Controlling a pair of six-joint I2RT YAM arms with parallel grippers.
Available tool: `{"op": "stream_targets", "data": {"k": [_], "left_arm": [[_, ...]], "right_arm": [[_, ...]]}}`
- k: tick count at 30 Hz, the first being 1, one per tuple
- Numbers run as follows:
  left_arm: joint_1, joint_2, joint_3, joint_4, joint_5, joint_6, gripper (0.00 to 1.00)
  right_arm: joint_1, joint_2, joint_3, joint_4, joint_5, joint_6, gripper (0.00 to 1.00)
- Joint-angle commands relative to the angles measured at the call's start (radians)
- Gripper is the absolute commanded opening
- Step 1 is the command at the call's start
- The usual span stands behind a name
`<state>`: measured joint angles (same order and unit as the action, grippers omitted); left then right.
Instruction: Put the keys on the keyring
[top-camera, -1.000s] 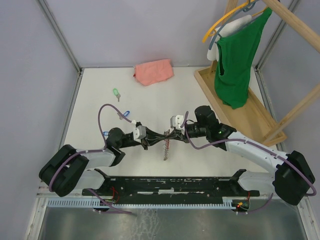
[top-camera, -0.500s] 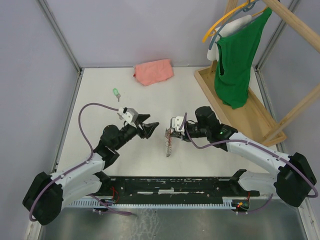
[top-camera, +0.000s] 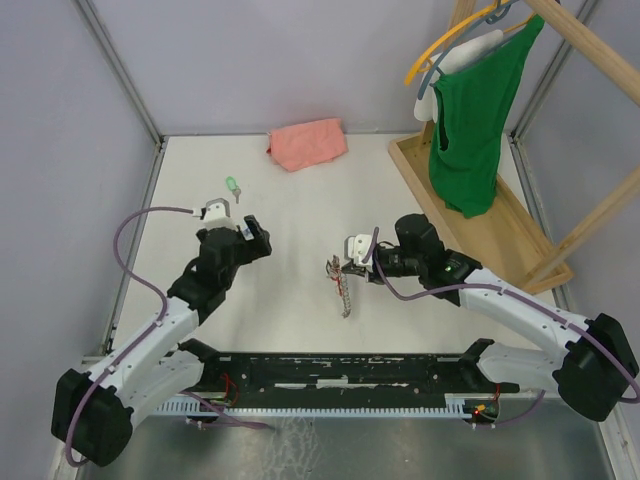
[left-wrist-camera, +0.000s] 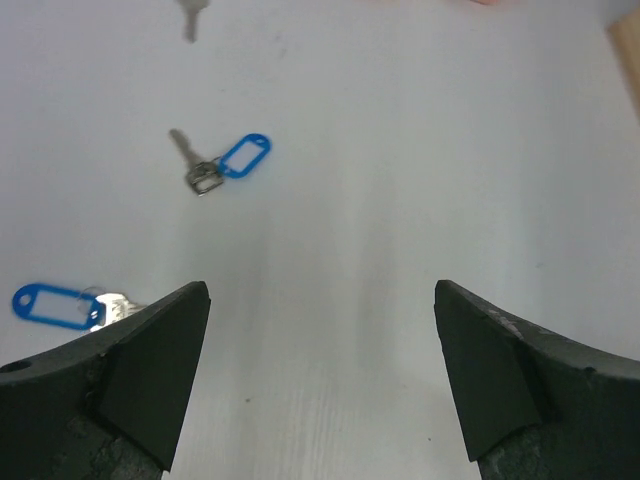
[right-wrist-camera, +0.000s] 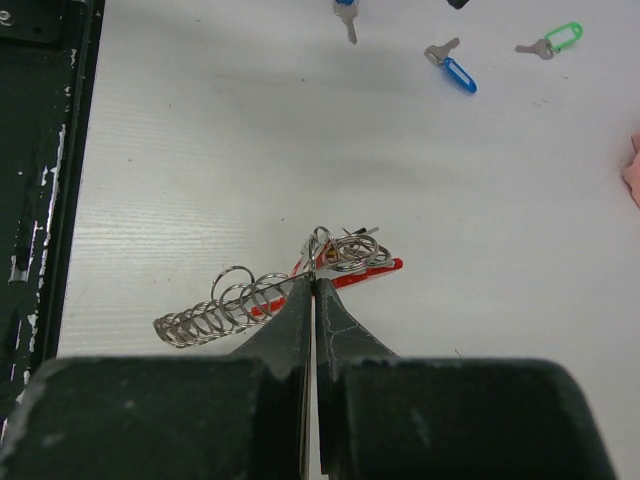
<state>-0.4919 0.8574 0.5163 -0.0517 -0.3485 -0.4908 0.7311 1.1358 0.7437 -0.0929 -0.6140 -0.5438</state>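
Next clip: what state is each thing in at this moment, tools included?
left tool: open, empty, above the table.
right tool: shut on the keyring.
keyring: pinched at its rings, coil trailing to one side.
blue keys: loose on the table, not on the ring.
green key: loose on the table, not on the ring.
cloth: bunched up.
shirt: hanging on a hanger.

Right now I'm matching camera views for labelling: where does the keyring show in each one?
Top external: keyring, centre, at the right gripper tip.
Left wrist: not in it.
Right wrist: centre, pinched in the right gripper.
Shared landmark: the green-tagged key, upper left in top external, top right in right wrist.
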Motion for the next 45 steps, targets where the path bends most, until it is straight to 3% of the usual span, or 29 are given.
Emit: {"op": "stream_targets", "data": {"k": [1,8,13,16,28,45], "left_arm": [[0.124,0.031,0.031,-0.143,-0.073,-0.18,0.99],[0.339,0.103,0.014,-0.156,0.043,-0.238,0.99],[0.419,0.17,0.025,-0.175,0.05,-0.218,1.0],[0.459,0.204,0.019,-0.169,0.062,-0.217,0.91],[0.484,0.312,0.021,-0.156,0.105,-0.203,0.58],[0.503,0.395,0.033,-0.091,0.109,-0.175,0.37]], "right_arm": [[0.004,-0.029,-0.002,0.047,-0.027,-0.002,0.01],[0.041,-0.084,-0.038,0.066,0.01,-0.031,0.01],[0.051,-0.1,-0.043,0.061,0.02,-0.037,0.01],[0.054,-0.101,-0.045,0.062,0.025,-0.04,0.01],[0.06,-0.109,-0.04,0.046,0.022,-0.043,0.01],[0.071,-0.114,-0.035,0.03,0.027,-0.049,0.01]]}}
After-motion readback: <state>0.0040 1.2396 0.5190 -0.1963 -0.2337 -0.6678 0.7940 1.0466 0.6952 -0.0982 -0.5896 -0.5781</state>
